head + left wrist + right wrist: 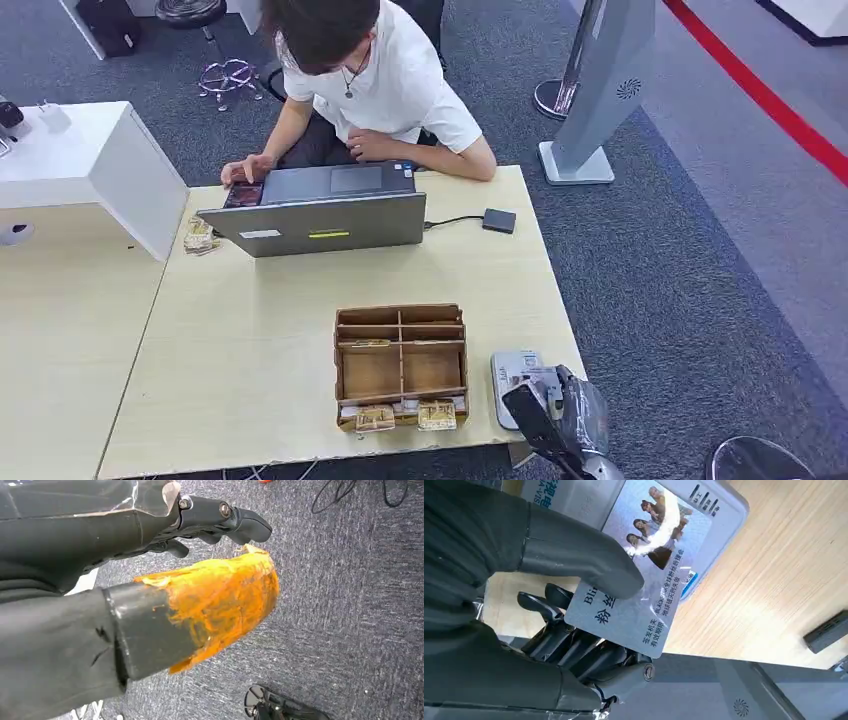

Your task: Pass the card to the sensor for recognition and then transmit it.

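A card [639, 597] printed with a group photograph and Chinese text is pinched by the right robot hand [559, 605], the thick grey thumb pressed on its face and the darker fingers [574, 647] tucked beneath it; the card is held just above the pale grey sensor [719, 510], which lies on the counter [250, 340] near its right front corner; in the head view the right robot hand [545, 405] is seen over the sensor [512, 368], just beside a wooden compartment box [400, 365]; the left robot hand [200, 580] is seen hanging over grey carpet [350, 605], its orange-coated thumb and dark fingers apart with nothing held; a person [380, 80] is seated behind a laptop [320, 215] at the far edge of the counter
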You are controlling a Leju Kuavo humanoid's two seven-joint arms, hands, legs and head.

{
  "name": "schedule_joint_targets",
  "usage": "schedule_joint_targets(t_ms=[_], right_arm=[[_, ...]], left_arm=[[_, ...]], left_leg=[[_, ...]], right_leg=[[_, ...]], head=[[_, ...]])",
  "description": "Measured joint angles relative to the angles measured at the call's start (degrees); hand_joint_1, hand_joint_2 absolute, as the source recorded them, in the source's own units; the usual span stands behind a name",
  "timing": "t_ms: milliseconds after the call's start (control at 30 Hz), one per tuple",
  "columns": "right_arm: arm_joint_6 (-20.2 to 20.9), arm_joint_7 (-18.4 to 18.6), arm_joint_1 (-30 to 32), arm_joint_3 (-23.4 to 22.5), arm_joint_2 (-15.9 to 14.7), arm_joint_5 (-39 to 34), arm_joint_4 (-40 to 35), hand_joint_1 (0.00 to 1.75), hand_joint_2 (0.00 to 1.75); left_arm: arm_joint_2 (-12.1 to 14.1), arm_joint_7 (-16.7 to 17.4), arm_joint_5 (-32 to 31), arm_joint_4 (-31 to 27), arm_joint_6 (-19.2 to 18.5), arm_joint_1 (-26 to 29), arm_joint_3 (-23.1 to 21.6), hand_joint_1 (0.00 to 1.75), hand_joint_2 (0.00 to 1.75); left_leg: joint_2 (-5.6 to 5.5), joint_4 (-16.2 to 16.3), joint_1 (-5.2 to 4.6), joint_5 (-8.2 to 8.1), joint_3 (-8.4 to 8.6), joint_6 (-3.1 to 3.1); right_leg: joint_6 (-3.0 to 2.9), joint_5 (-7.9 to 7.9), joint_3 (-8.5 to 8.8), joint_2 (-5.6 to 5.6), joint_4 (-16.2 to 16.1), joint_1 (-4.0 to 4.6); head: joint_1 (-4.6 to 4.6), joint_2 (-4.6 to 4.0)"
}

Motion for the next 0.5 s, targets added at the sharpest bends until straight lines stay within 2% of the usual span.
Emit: schedule_joint_targets(t_ms=[500], right_arm=[[-3.7, 3.6, -0.1, -0.6, 0.0, 7.3, 0.3, 1.75, 1.75]], left_arm=[[0.0, 0.3, -0.2, 0.0, 0.0, 0.0, 0.1, 0.0, 0.0]], left_leg=[[0.0, 0.0, 0.0, 0.0, 0.02, 0.0]], right_leg=[[0.0, 0.0, 0.02, 0.0, 0.0, 0.0]], head=[[0.0, 0.0]])
